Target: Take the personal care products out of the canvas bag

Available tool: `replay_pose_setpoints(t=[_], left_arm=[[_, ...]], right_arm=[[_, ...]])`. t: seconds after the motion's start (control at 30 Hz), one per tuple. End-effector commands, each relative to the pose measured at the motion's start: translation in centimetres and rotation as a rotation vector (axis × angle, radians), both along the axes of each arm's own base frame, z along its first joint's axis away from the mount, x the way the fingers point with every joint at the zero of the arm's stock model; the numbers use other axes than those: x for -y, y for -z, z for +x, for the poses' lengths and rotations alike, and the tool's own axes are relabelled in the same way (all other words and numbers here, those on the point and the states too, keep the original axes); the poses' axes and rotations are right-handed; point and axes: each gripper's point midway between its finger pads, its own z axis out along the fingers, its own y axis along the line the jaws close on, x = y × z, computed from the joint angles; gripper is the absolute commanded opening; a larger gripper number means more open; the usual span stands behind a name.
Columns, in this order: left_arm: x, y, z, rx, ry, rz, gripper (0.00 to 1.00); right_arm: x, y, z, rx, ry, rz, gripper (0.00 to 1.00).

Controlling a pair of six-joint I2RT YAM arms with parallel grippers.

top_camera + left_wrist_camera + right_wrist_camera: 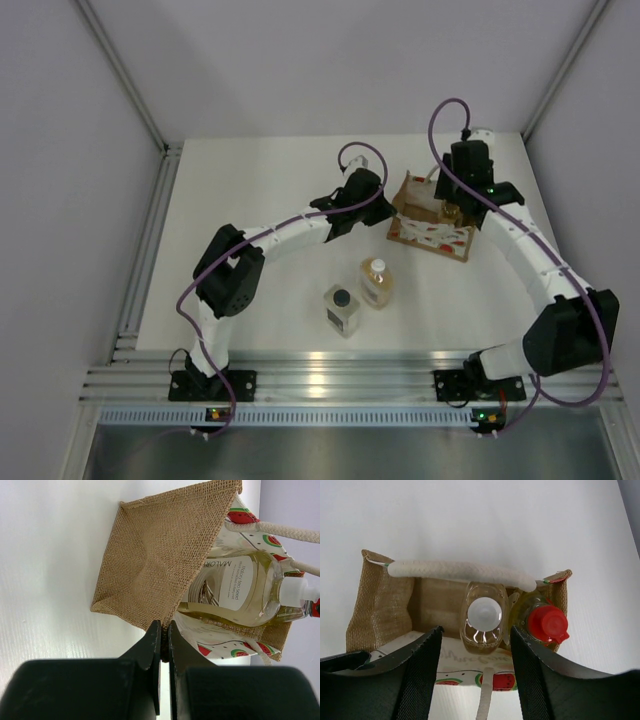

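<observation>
The task stands about half done. Two of the personal care products are out on the bench [250,200]: the square clear bottle [342,308] with its dark cap and, just beside it, one amber bottle [376,282] with a white cap. Both stand apart from the canvas bag [432,225]. Two are inside the bag: the second amber bottle [484,616], white cap up, and next to it the yellow bottle [546,622] with the red cap, at one end of the bag. The right gripper [475,632] hangs over the bag's mouth with its jaws apart, one on either side of the second amber bottle and not clamped on it. The left gripper [164,627] has its jaws together at the bag's side edge, apparently pinching the fabric to steady it. By the look of it, the second amber bottle comes out next, then the yellow one.
</observation>
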Motion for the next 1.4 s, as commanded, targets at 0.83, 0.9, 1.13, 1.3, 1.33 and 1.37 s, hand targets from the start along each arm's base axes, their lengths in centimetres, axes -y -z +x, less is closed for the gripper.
replay_pose_setpoints(t=[0.83, 0.9, 1.13, 1.3, 1.33, 1.37], left_arm=[[-1.8, -1.6, -0.1, 0.026, -0.009, 0.027, 0.00], [-1.7, -1.7, 0.0, 0.030, -0.007, 0.024, 0.00], [-1.5, -1.9, -0.1, 0.026, -0.004, 0.015, 0.00], [-1.5, -2.0, -0.1, 0.027, -0.005, 0.011, 0.00], [-1.5, -2.1, 0.0, 0.029, -0.006, 0.011, 0.00], [-1.6, -2.0, 0.0, 0.028, -0.009, 0.013, 0.00]], right_arm=[[1.1, 3.9, 3.3, -0.072, 0.015, 0.009, 0.22], [0.9, 3.1, 3.2, -0.053, 0.006, 0.017, 0.12], [-0.7, -1.5, 2.9, 0.082, -0.070, 0.029, 0.00], [-1.7, -5.4, 1.9, 0.175, -0.115, 0.050, 0.00], [-1.8, -6.2, 1.8, 0.193, -0.122, 0.054, 0.00], [-2.0, -6.7, 1.7, 0.205, -0.127, 0.058, 0.00]])
